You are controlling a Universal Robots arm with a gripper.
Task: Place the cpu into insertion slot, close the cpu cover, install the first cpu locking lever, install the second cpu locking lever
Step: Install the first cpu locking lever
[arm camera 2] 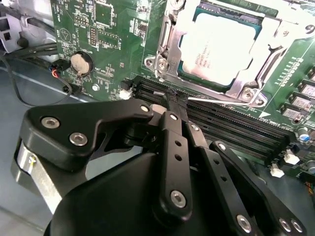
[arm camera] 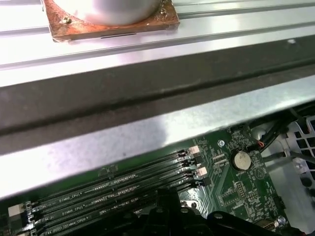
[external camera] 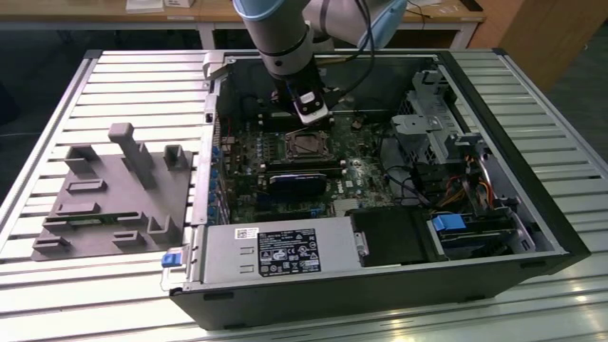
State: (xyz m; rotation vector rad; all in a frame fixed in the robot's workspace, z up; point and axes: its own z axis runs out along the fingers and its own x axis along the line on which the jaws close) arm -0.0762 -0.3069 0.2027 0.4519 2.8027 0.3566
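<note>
The cpu [arm camera 2: 219,46], a square chip with a silvery top, lies in the insertion slot [external camera: 306,144] on the green board [arm camera 2: 113,29]. Over it rests the cpu cover [arm camera 2: 170,34], a silver frame whose window shows the chip. Along the socket's edge nearest the memory slots runs a thin silver locking lever [arm camera 2: 221,101]. My gripper [arm camera 2: 176,98] is shut, and its black fingertips sit at that lever's end, just off the socket's corner. In the exterior view the gripper [external camera: 314,117] hangs inside the case directly behind the socket.
Black memory slots [arm camera 2: 231,128] lie beside the socket, and a coin battery [arm camera 2: 81,63] sits further off. The grey power supply [external camera: 275,253] fills the case front, with a drive cage [external camera: 446,135] and cables [external camera: 418,185] on the exterior view's right. A grey fixture [external camera: 114,192] lies outside on the left.
</note>
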